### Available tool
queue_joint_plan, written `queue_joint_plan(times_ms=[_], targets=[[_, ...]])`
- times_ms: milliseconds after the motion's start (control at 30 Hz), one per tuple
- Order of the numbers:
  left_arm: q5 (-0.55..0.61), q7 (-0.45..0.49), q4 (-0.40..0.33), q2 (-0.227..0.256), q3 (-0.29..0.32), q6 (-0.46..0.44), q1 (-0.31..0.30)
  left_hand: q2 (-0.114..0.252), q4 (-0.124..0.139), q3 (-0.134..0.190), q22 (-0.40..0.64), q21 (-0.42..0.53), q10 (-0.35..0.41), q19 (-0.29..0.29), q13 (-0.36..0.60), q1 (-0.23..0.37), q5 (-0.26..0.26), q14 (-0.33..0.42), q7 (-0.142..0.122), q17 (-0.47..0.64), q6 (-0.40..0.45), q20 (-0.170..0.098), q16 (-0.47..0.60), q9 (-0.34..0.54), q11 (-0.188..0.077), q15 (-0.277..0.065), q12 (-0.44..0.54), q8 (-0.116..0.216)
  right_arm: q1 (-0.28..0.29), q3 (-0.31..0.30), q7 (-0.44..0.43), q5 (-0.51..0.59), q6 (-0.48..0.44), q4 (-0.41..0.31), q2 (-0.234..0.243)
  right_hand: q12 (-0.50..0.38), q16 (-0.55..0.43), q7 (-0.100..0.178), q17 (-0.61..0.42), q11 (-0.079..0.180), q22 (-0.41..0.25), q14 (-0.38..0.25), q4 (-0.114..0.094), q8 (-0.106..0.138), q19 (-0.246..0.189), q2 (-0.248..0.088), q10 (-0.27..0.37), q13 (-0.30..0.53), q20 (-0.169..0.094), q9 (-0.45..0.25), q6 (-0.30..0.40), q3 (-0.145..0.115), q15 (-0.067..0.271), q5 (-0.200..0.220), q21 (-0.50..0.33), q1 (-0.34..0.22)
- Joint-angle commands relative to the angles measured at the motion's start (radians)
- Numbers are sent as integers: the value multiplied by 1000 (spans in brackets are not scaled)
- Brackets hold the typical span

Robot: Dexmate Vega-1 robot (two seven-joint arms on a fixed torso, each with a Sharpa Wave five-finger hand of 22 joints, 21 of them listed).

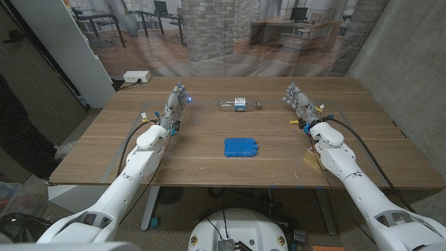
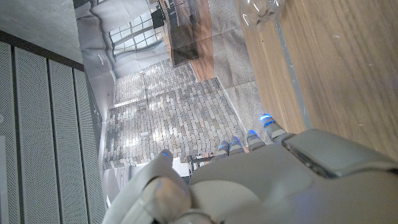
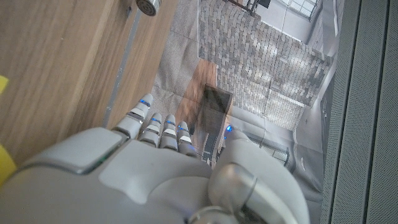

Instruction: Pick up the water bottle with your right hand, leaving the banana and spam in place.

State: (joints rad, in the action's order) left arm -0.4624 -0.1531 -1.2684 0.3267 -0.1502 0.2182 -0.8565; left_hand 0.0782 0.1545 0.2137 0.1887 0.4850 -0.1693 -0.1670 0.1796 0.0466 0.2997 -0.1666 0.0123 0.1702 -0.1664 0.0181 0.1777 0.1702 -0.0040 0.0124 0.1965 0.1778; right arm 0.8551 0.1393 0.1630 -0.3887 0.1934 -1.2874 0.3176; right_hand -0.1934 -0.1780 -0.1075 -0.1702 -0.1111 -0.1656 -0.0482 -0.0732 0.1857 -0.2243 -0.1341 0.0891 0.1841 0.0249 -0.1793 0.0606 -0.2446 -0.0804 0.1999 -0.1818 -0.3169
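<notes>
From the head view I see the water bottle [image 1: 238, 104] lying on its side on the wooden tabletop [image 1: 209, 167], toward the far edge and roughly midway between the two hands. Its cap end points toward my right hand [image 1: 300, 102], and its clear body carries a blue-and-white label. My right hand is held above the tabletop to the right of the bottle, apart from it, with its fingers extended and close together and nothing held; I read it as released. In the right wrist view the fingers [image 3: 155, 127] reach out over the wood and the bottle cap [image 3: 147, 6] shows at the frame edge, well clear of the fingertips. My left hand [image 1: 174, 104] is held above the tabletop on the opposite side of the bottle, also apart from it, fingers extended and empty, with blue lights at the fingertips. In the left wrist view the bottle's clear base [image 2: 261, 12] shows beyond the fingers [image 2: 249, 142]. A flat blue pack [image 1: 242, 146] lies near the centre of the tabletop, nearer to me than the bottle. A small yellow item [image 1: 311, 159] sits beside my right forearm; I cannot tell what it is.
</notes>
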Motion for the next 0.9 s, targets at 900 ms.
queue_joint_plan(times_ms=[900], targets=[[154, -109, 8, -138, 171, -36, -17, 42, -4, 4, 2, -5, -92, -92, 3, 4, 4, -133, 2, 3, -107, 1, 5, 3, -3, 4, 3, 5, -17, -121, 73, 308, -52, -86, -101, -2, -5, -11, -4, -10, -2, 3, 29, 6, -5, 2, 3, 2, 1, -4, 2, -14, -10, 2, -7, -34]])
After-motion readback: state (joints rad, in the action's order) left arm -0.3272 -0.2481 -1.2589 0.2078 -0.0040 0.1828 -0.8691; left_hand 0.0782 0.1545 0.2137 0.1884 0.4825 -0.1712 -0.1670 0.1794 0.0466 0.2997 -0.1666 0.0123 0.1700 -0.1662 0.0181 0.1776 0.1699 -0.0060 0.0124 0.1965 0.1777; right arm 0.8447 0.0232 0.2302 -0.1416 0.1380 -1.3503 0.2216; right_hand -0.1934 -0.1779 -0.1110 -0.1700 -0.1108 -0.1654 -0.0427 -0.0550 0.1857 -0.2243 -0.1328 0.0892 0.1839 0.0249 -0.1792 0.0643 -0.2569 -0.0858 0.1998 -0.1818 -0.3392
